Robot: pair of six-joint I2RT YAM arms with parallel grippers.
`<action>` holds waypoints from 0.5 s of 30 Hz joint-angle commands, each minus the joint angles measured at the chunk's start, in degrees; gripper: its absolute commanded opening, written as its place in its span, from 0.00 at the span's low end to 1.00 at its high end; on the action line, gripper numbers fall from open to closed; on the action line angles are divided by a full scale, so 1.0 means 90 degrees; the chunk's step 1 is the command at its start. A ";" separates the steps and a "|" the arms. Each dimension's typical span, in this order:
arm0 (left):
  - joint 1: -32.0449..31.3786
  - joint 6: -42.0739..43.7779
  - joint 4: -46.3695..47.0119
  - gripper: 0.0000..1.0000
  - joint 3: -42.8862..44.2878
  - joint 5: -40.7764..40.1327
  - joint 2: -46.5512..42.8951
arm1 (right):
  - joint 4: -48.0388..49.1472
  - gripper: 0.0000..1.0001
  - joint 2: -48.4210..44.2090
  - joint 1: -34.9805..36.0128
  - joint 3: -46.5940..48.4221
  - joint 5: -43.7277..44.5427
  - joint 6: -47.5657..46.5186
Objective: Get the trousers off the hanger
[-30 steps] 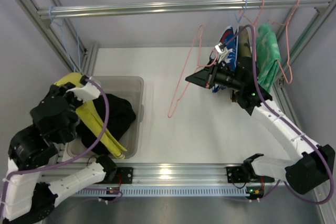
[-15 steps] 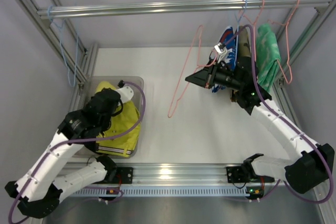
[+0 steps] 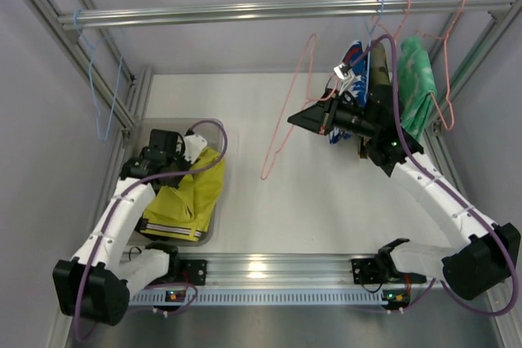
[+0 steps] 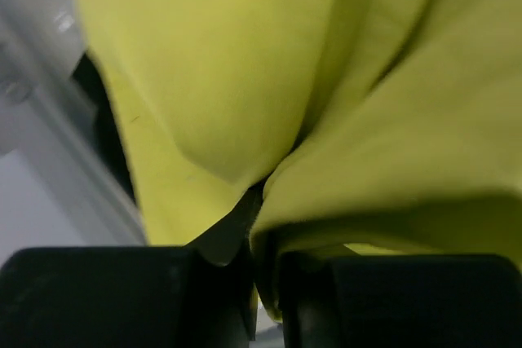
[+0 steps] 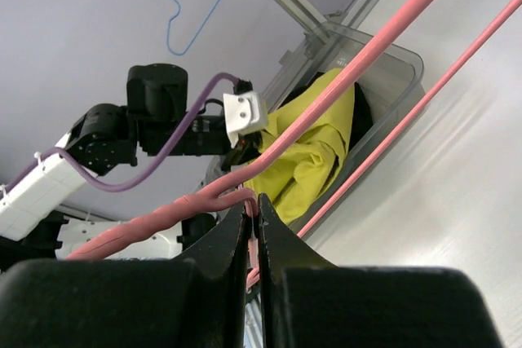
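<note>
The yellow trousers [image 3: 192, 197] with grey bands lie heaped in the clear bin [image 3: 220, 175] at the left, and a little of the black trousers [image 5: 363, 112] shows beneath them. My left gripper [image 4: 267, 266] is low over the bin, its fingers close together with a fold of the yellow trousers [image 4: 245, 79] caught between them. The bare pink hanger [image 3: 281, 140] hangs above the table's middle. My right gripper [image 5: 254, 205] is shut on the pink hanger [image 5: 367, 55] at a bend in its wire, and from above the right gripper [image 3: 294, 122] points left.
A metal rail [image 3: 245, 12] crosses the back. A blue hanger [image 3: 102, 87] hangs empty at its left end. At its right end hang a green garment [image 3: 418, 87], a blue patterned garment [image 3: 355, 63] and pink hangers [image 3: 453, 55], close behind my right arm.
My left arm swung down from a raised pose and lowered the yellow trousers into the bin, over the black pair. The right arm and pink hanger barely moved.
</note>
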 commanded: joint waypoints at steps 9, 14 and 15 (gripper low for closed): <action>0.0758 0.0309 -0.0155 0.85 -0.0178 0.3017 0.0325 | -0.0165 0.00 -0.0430 0.0077 0.0428 -0.0012 -0.0269; 0.0886 -0.0042 -0.0760 0.99 0.1452 0.3729 -0.0436 | -0.0214 0.00 -0.0547 0.0077 0.0409 0.0115 -0.0221; 0.0886 -0.0111 -0.0858 0.99 0.1754 0.3837 -0.0505 | -0.0224 0.00 -0.0567 0.0087 0.0409 0.0164 -0.0201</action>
